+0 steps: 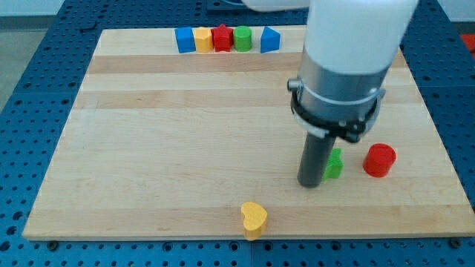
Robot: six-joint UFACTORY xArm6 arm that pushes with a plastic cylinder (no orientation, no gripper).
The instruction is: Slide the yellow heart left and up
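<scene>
The yellow heart lies near the board's bottom edge, a little right of the middle. My tip rests on the board up and to the right of the heart, well apart from it. The tip stands right against the left side of a green block, which the rod partly hides. A red cylinder stands to the right of the green block.
A row of blocks sits along the top edge of the wooden board: a blue cube, a yellow block, a red star, a green block and a blue block. The arm's large body covers the upper right.
</scene>
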